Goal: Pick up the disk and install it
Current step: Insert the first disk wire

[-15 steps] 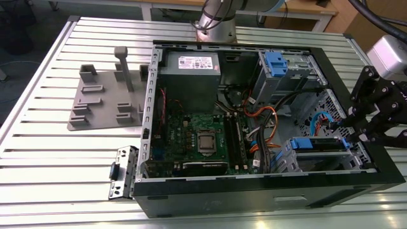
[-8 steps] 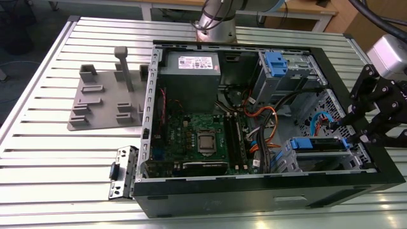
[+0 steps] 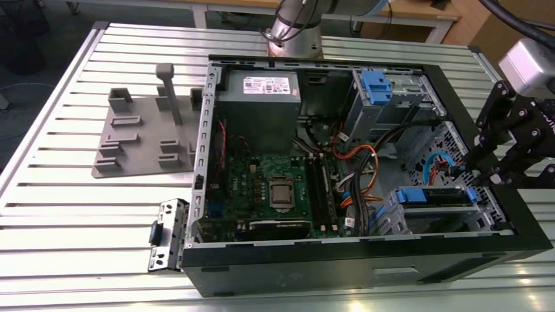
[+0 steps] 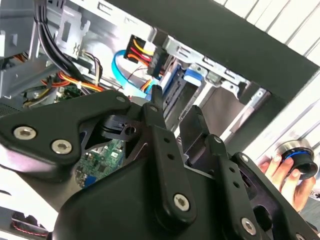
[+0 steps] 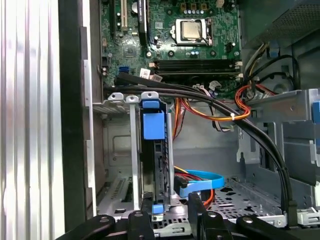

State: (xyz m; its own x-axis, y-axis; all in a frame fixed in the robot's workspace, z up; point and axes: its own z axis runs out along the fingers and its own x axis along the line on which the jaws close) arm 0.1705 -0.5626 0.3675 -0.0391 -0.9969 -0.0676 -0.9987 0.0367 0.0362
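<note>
The disk (image 3: 438,196) sits on edge in the drive cage at the front corner of the open computer case (image 3: 364,260), on the exterior view's right. Its blue carrier frame (image 5: 152,125) shows between the cage's metal rails in the first wrist view. A blue edge of the disk (image 4: 192,75) also appears past the fingers in the second wrist view. My gripper (image 3: 479,170) hangs just to the right of the cage, over the case wall. In both wrist views the gripper (image 5: 170,206) (image 4: 174,102) is open, its fingers apart and holding nothing, with the disk's end just beyond them.
Orange, black and blue cables (image 5: 225,115) cross the case beside the cage. A grey power supply (image 3: 258,97) and a second bay with a blue latch (image 3: 375,84) sit at the back. A grey fixture (image 3: 143,136) stands on the slatted table. A hand (image 4: 282,175) holds a round black-and-blue knob.
</note>
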